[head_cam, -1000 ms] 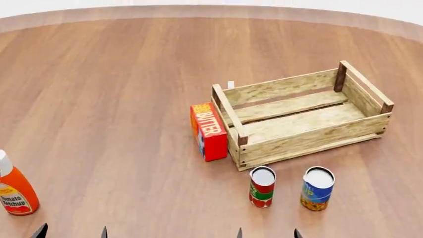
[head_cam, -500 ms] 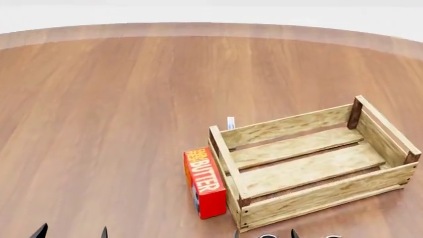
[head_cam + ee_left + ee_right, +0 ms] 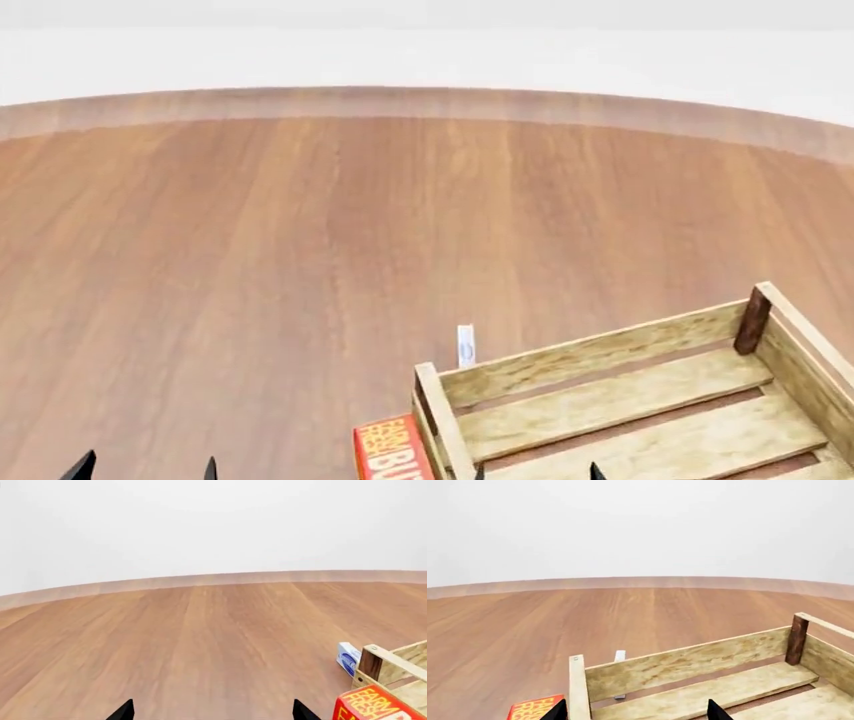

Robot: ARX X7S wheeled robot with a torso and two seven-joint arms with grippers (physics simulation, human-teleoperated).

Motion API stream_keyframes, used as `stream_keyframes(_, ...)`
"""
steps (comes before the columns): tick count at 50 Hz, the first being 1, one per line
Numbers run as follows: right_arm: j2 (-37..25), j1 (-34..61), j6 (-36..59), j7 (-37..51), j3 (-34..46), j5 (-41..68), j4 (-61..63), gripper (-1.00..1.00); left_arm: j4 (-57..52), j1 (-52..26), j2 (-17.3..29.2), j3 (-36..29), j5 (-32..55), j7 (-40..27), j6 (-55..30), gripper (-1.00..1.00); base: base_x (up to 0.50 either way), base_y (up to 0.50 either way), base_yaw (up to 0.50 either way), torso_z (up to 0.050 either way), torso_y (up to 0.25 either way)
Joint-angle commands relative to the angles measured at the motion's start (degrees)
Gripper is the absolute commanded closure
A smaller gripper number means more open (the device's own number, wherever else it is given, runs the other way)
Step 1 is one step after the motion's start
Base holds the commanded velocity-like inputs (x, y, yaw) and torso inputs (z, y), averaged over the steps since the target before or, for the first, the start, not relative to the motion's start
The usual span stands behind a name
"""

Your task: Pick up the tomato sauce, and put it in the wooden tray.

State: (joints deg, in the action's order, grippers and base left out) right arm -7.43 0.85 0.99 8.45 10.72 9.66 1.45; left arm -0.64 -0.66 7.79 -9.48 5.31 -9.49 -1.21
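Note:
The tomato sauce can is out of view in every frame. The wooden tray, a pale slatted crate with brown corner posts, sits at the lower right of the head view and holds nothing that I can see. It also shows in the right wrist view and, by one corner, in the left wrist view. Only the black fingertips of my left gripper and right gripper show at the bottom edge. Both are open and empty. The right gripper is near the tray's near-left part.
A red butter box stands against the tray's left end. A small white-and-blue item stands just behind the tray's back left corner. The round wooden table stretches far ahead to its curved edge.
The head view has tilted up. The tray and butter box slid down the picture, and both cans and the ketchup bottle dropped out of view below. The grippers' tips stay in place.

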Motion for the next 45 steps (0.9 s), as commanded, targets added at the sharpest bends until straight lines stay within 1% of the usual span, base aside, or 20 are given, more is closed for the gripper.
stream_keyframes(1, 0.57, -0.24, -1.32, 0.48, -0.53, -1.62, -0.54, -1.0, -0.66, 0.39, -0.53, 0.73, 0.42, 0.51, -0.08, -1.0, 0.0, 0.0, 0.0, 0.0, 0.0)
stream_keyframes(16, -0.16, -0.28, -1.32, 1.17, 0.43, -1.24, -0.45, -1.0, 0.31, 0.13, 0.05, 0.09, 1.04, -0.04, 0.8, -1.0, 0.0, 0.0, 0.0, 0.0, 0.0)
stream_keyframes(17, -0.14, -0.55, -2.79, 1.29, 0.39, -1.43, -0.56, -1.0, 0.24, 0.13, 0.09, 0.05, 1.08, -0.1, 0.72, -1.0, 0.0, 0.0, 0.0, 0.0, 0.0)
stream_keyframes(21, -0.1, -0.48, -1.16, 2.3, 0.73, -1.81, -0.14, -1.0, -0.19, 0.19, 0.24, -0.16, 1.21, -0.35, 0.36, -1.0, 0.0, 0.0, 0.0, 0.0, 0.0)
stream_keyframes(45, -1.79, -8.2, 1.15, 5.5, 5.29, -5.15, 14.34, -1.0, 0.25, -0.09, 1.05, -1.07, 2.07, -1.07, 0.71, -1.0, 0.0, 0.0, 0.0, 0.0, 0.0)
